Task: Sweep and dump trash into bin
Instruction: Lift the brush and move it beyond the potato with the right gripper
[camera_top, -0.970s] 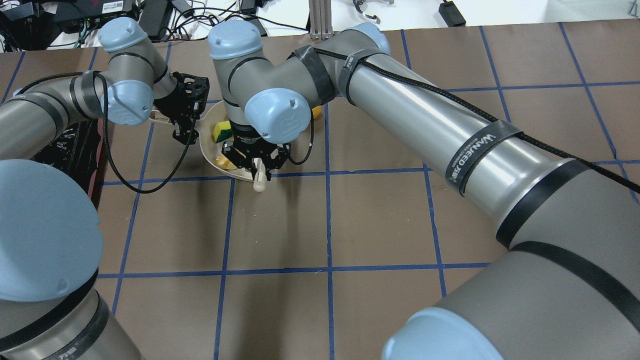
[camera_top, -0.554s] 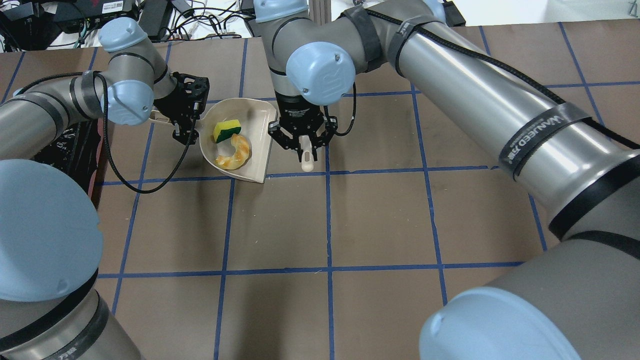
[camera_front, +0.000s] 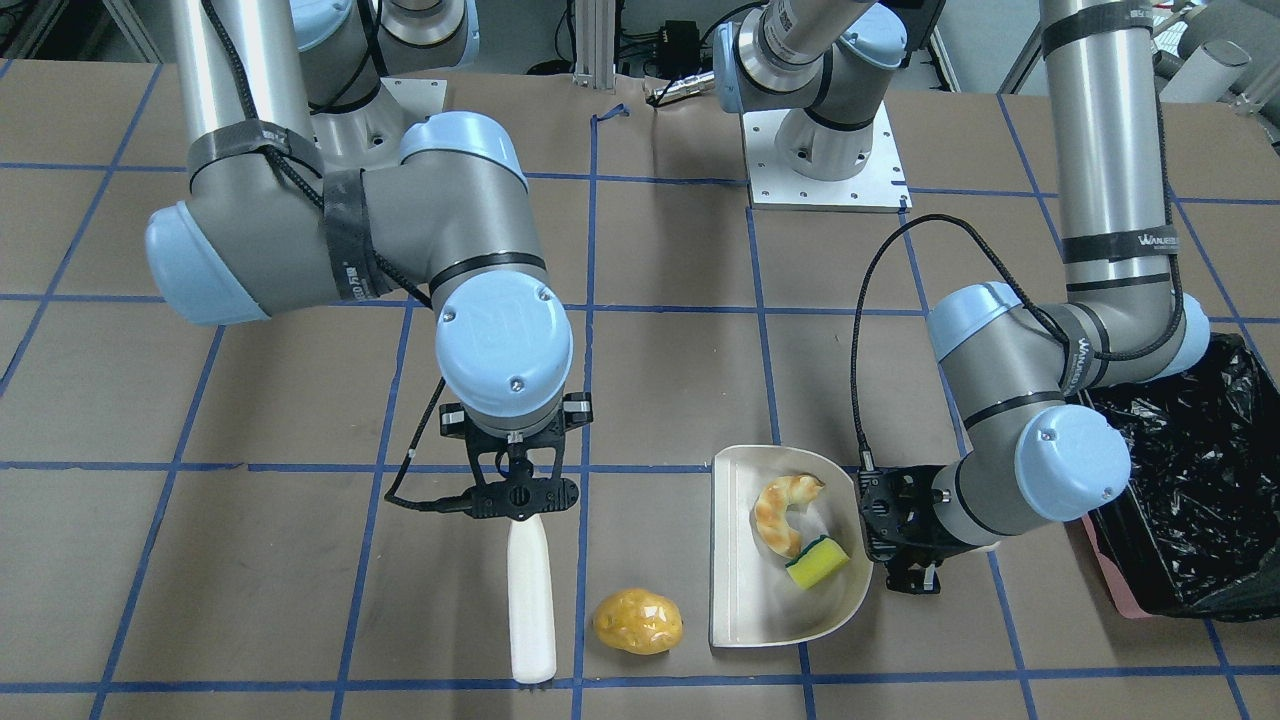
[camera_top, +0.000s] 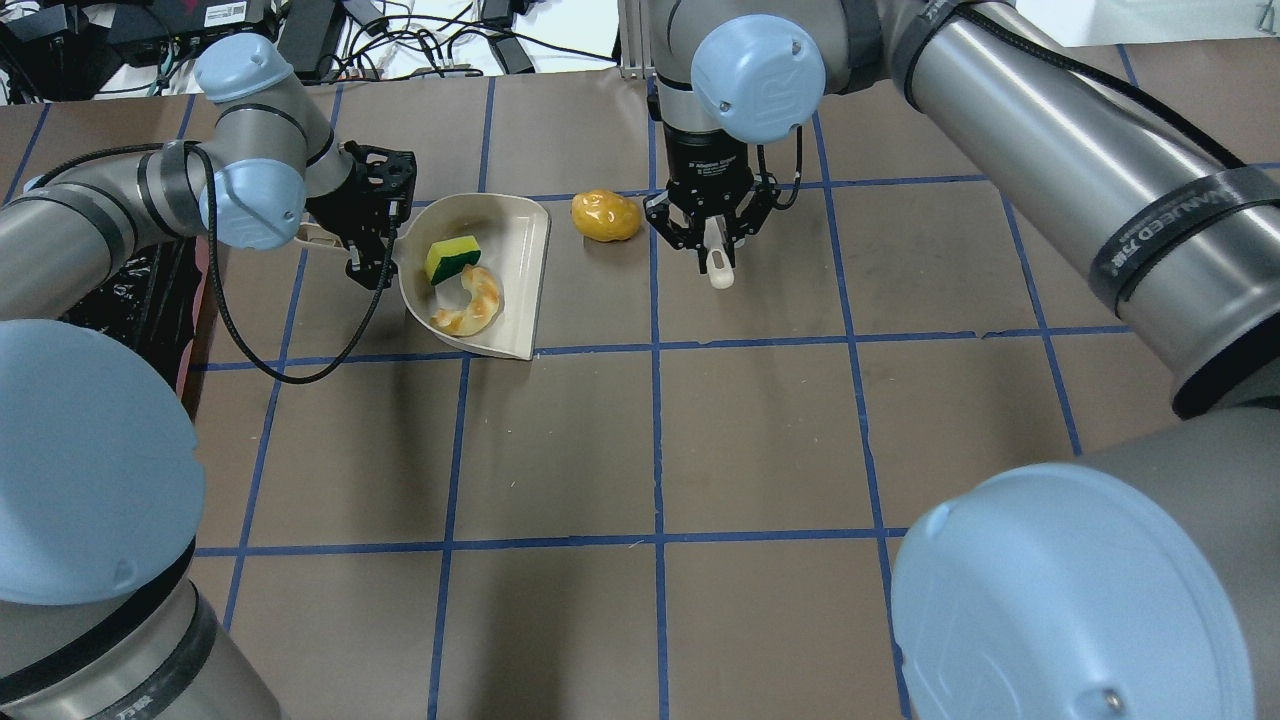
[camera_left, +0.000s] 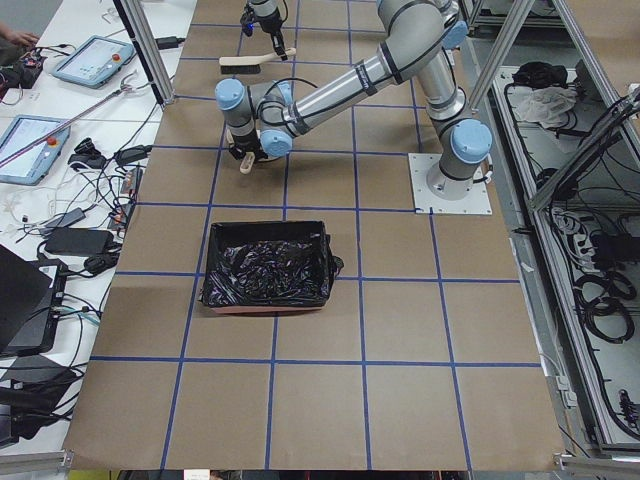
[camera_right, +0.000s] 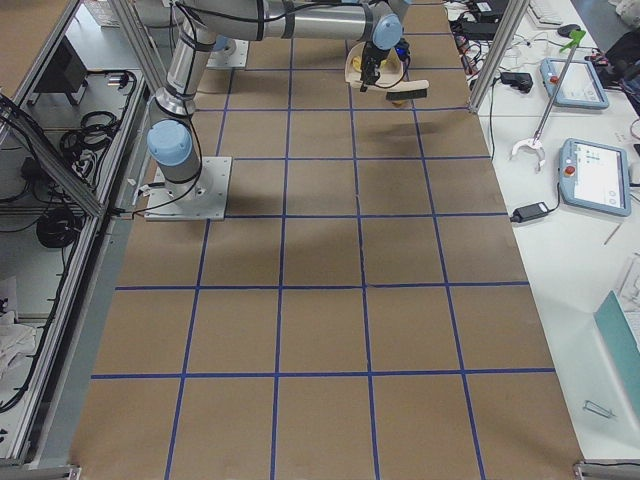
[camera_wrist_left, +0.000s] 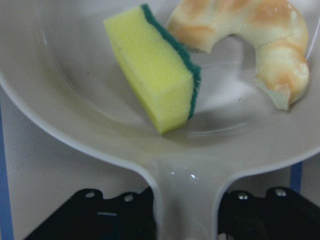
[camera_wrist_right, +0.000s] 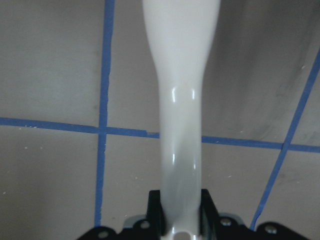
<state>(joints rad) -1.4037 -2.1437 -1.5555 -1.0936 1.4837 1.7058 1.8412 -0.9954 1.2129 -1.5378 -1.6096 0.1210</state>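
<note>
The beige dustpan (camera_top: 515, 235) lies on the table with the croissant (camera_top: 470, 305) and the yellow-green sponge (camera_top: 452, 258) inside it. My left gripper (camera_top: 365, 240) is shut on the dustpan's handle; the left wrist view shows the sponge (camera_wrist_left: 155, 70) and the croissant (camera_wrist_left: 250, 30) in the pan. The potato-like lump (camera_top: 605, 216) lies on the table just outside the pan's open edge. My right gripper (camera_top: 712, 240) is shut on the white brush handle (camera_wrist_right: 182, 100), and the brush (camera_front: 530, 600) stands beside the lump, on the side away from the pan. The pink bin with the black bag (camera_front: 1180, 480) stands beyond the left arm.
The bin (camera_left: 265, 265) sits well in from the table's edge on the robot's left. The table is brown paper with a blue tape grid (camera_top: 655, 450). Cables and devices lie beyond the far edge (camera_top: 300, 30). The arm bases stand on a white plate (camera_front: 820, 160).
My right gripper has carried the brush out of the dustpan and to the right, past the potato-like lump, which now shows. The left gripper and dustpan have not moved.
</note>
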